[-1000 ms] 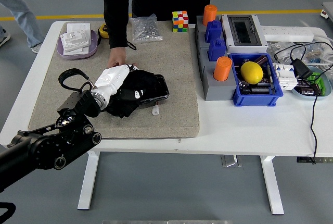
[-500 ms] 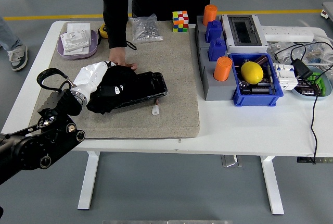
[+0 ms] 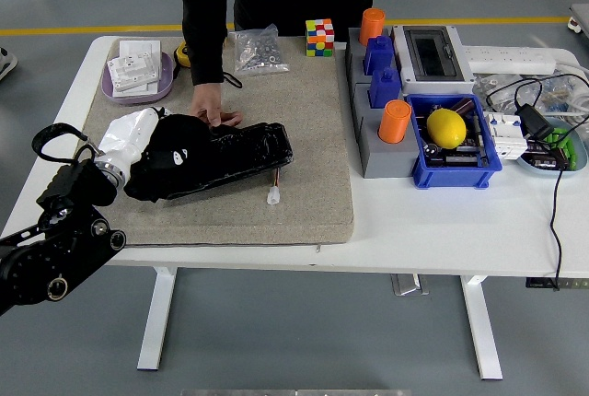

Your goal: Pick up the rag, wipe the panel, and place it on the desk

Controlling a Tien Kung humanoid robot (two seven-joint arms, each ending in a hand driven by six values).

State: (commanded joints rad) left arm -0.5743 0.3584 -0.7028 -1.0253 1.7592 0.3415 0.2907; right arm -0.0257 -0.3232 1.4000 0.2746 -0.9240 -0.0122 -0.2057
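Now the rag (image 3: pixel 170 158) lies under the left hand's fingers (image 3: pixel 140 131).

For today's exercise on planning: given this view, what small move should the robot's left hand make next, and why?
Probably sweep the black rag back rightward along the glossy panel. The left hand grips the rag bunched at the panel's left end, the right stretch lies uncovered, and a person's hand steadies the far edge.

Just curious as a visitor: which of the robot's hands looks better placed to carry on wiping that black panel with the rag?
The left. Its left hand grips the black rag on the panel, which a person's hand steadies. No right arm is in view.
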